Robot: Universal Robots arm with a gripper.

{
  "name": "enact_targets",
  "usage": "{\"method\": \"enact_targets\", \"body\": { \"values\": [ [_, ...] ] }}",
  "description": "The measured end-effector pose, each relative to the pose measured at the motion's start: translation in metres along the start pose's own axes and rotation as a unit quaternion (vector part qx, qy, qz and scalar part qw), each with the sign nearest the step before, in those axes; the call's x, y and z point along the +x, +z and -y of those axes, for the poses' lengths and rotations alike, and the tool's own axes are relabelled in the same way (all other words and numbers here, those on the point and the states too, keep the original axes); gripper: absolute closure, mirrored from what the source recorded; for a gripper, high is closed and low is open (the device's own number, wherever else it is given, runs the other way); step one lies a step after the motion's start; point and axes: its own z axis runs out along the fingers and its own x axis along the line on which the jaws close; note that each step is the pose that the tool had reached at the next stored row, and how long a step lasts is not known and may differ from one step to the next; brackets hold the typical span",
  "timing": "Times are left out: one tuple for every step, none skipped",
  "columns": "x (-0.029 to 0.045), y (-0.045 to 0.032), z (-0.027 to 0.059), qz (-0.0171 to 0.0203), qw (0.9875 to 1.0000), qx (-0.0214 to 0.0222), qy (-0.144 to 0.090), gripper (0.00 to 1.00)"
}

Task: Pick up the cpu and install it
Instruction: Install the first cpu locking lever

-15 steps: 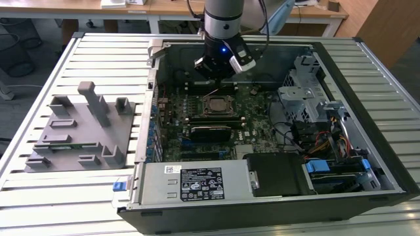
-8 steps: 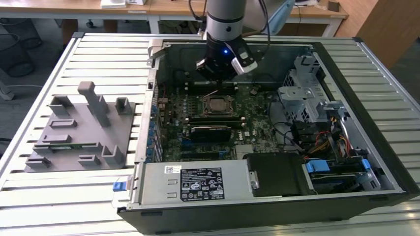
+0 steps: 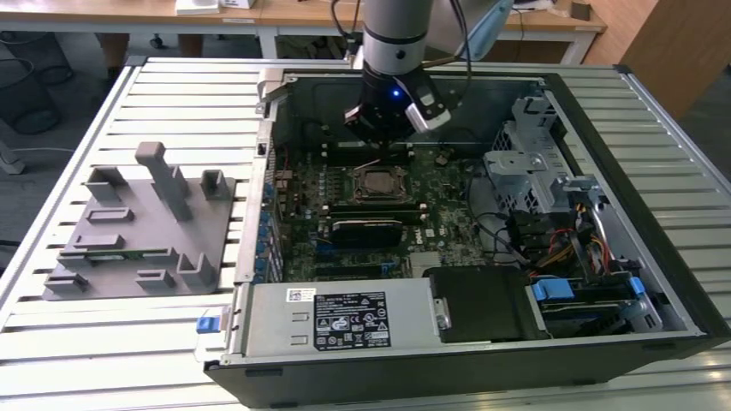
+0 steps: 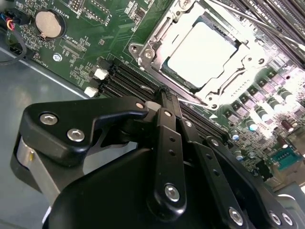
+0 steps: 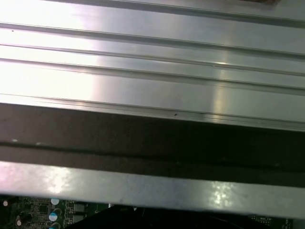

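Silver and bright under the light, the cpu point(image 4: 202, 52) lies flat in the metal socket frame point(image 4: 157, 36) on the green motherboard point(image 3: 446, 184), inside the open computer case point(image 3: 639, 145). In the exterior view the one cpu point(image 3: 375, 181) sits near the middle of the board, with the gripper point(image 3: 383, 137) just beyond it on the far side, hanging above the board. In the second wrist view the gripper point(image 4: 164, 95) has its black fingers point(image 4: 167, 124) drawn together with nothing between them, their tips ending just short of the socket frame's edge and apart from the cpu. One arm carries it. To the exterior view's left of the case, one grey fixture plate point(image 3: 137, 231) with upright blocks rests on the slatted metal table point(image 3: 103, 342). One coin battery point(image 4: 49, 24) shows on the board in the second wrist view.
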Motion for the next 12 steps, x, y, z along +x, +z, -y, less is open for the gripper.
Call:
{"method": "enact_targets", "body": {
  "values": [
    [-0.0005, 0.0010, 0.0000, 0.0000, 1.0000, 0.0001, 0.000, 0.89],
    [-0.0009, 0.0021, 0.0001, 0.0000, 1.0000, 0.0002, 0.000, 0.89],
    [-0.0014, 0.0033, 0.0001, 0.0000, 1.0000, 0.0002, 0.000, 0.89],
    [-0.0017, 0.0044, 0.0002, 0.0000, 1.0000, 0.0002, 0.000, 0.89],
    [-0.0020, 0.0054, 0.0003, 0.0000, 1.0000, 0.0002, 0.000, 0.89],
    [-0.0024, 0.0062, 0.0004, -0.0001, 1.0000, 0.0002, 0.000, 0.89],
    [-0.0027, 0.0067, 0.0005, 0.0000, 1.0000, 0.0002, 0.000, 0.89],
    [-0.0032, 0.0071, 0.0005, 0.0000, 1.0000, 0.0002, 0.000, 0.89],
    [-0.0033, 0.0074, 0.0006, 0.0000, 1.0000, 0.0002, 0.000, 0.89],
    [-0.0034, 0.0077, 0.0006, 0.0000, 1.0000, 0.0002, 0.000, 0.89],
    [-0.0035, 0.0080, 0.0006, 0.0000, 1.0000, 0.0002, 0.000, 0.89],
    [-0.0036, 0.0083, 0.0006, 0.0000, 1.0000, 0.0002, 0.000, 0.89]
  ]
}}
